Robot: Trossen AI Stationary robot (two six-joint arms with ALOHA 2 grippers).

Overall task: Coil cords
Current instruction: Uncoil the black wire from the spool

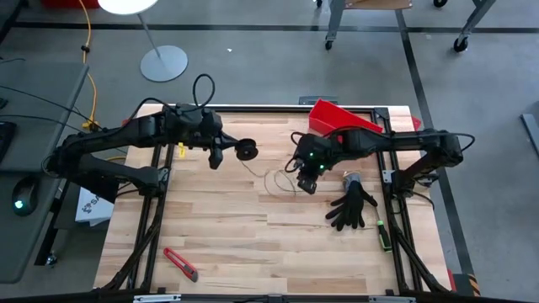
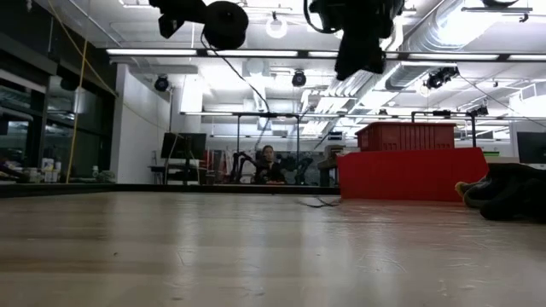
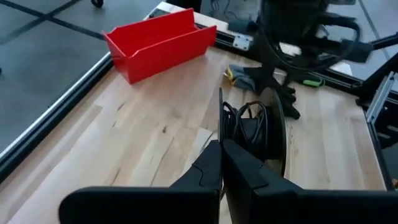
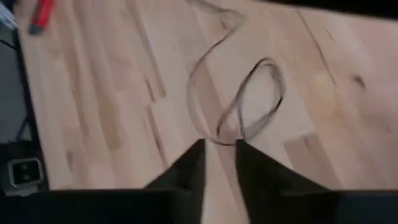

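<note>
Spool [image 1: 247,151] is hanging in our closed left claw [image 1: 229,151] for winding; our right claw [image 1: 306,183], fingers slightly parted and empty, is hovering over the looped cord [image 4: 249,102] on the table [image 1: 253,244].

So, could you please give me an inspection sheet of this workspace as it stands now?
Surface: wooden table.
Job's things: spool held above the table; cord looped on the wood.
Clutter: red bin, black glove, red cutter, green tool.
Grippers: left gripper shut on spool; right gripper over the loop, fingers apart.
Cables: yellow cable on floor.
Surroundings: lamp base, person beyond.
</note>
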